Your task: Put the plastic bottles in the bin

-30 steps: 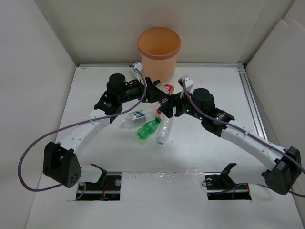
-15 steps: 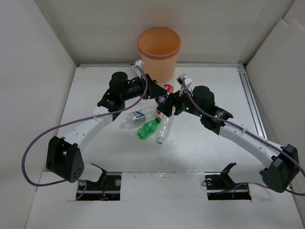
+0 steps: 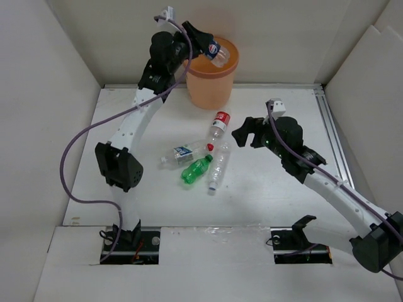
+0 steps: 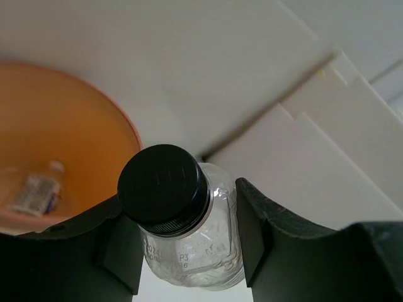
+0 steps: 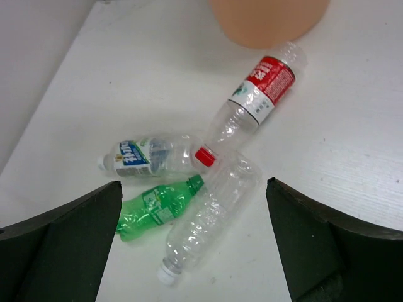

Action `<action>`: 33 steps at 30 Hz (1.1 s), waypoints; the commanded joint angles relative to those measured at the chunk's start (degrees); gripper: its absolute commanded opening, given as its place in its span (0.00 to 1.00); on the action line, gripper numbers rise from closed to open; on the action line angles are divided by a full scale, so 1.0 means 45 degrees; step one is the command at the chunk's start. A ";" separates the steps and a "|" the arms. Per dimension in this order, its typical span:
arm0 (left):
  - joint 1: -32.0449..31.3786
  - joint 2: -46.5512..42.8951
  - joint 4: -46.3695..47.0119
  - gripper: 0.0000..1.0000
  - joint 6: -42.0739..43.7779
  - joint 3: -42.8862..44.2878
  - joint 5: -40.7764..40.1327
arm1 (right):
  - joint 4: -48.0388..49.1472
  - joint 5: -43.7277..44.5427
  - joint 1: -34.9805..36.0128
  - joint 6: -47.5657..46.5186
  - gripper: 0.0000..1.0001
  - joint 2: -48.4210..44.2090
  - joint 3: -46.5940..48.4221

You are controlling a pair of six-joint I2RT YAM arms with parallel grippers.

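Top external view, nearest first: bare white bench [image 3: 157, 201] lies between the arm bases and the bottle cluster, and more of it to the cluster's left. A second ago both arms crowded over that cluster; now they are well apart. Four bottles lie on their sides where they were: a crushed green plastic bottle [image 3: 196, 168], touching a crumpled clear bottle with a white cap [image 3: 217, 168] on its right, and a clear bottle with a blue-and-white label and white cap [image 3: 184, 153] just behind. The clear bottle with a red label [image 3: 219, 123], earlier half hidden under the wrists, now shows fully, lying beyond them and pointing toward the bin. The right pincer [image 3: 244, 133] has drawn back to the right of the cluster and hangs above the bench, released, its fingers spread wide with nothing between them. The left arm has risen off the bench and reached far back. The left pincer [image 3: 204, 43] is clenched on a clear bottle with a dark cap and blue label [image 3: 218, 54], holding it tilted above the mouth of the round orange-peach plastic bin [image 3: 211, 88]. The bin stands at the bench's far edge against the back wall. The left wrist view shows one small bottle [image 4: 36, 192] lying on the bin's floor. White walls [image 3: 50, 94] close the bench on the left, back and right.
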 commanded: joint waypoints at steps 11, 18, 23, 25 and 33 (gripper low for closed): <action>0.0467 0.6311 0.3442 0.47 0.2605 0.6465 -0.6467 | 0.0449 0.0032 0.0083 -0.0688 1.00 -0.0563 -0.1565; 0.0467 0.5207 0.4299 1.00 0.2896 0.5768 -0.5942 | -0.0252 0.1143 0.0220 -0.0340 1.00 0.0331 -0.1488; 0.0176 0.3117 0.1376 1.00 0.3345 0.5479 -0.5530 | -0.1190 0.3074 0.1602 0.2095 1.00 0.2400 -0.0551; -0.0059 0.1230 -0.0027 1.00 0.3872 0.4367 -0.5530 | -0.1543 0.3662 0.2015 0.2842 1.00 0.3572 0.0054; -0.0646 -0.4911 -0.0858 1.00 0.3037 -0.5330 -0.4477 | -0.0963 0.4896 0.2116 0.4096 1.00 0.6600 0.1267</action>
